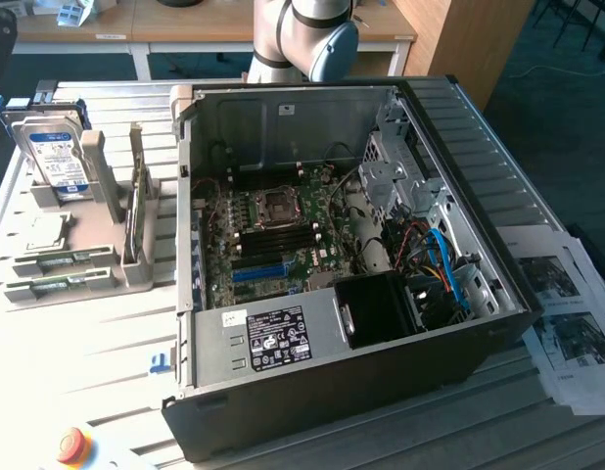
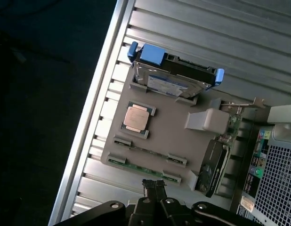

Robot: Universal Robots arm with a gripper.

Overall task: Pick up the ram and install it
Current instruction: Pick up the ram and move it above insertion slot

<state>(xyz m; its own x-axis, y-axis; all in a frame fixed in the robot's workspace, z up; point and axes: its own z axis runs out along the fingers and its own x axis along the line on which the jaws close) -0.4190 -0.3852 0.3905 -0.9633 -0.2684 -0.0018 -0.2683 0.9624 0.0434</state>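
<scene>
Hovering near the ram (image 2: 143, 168), jaws closed.

Bright daylight washes the table (image 1: 87, 338), leaving the computer case (image 1: 283, 127) shadowed.

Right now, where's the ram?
On the exterior view's left, the ram stands on edge in the grey holder, next to the silver processor, outside the case.

A ribbed metal tabletop (image 2: 221, 28), brightly lit, is seen beneath the claw (image 2: 154, 186); dark floor (image 2: 37, 117) is shown past its edge. Farther from the claw, a wooden desk (image 1: 185, 24) and wooden panel (image 1: 459, 39) are seen.
</scene>
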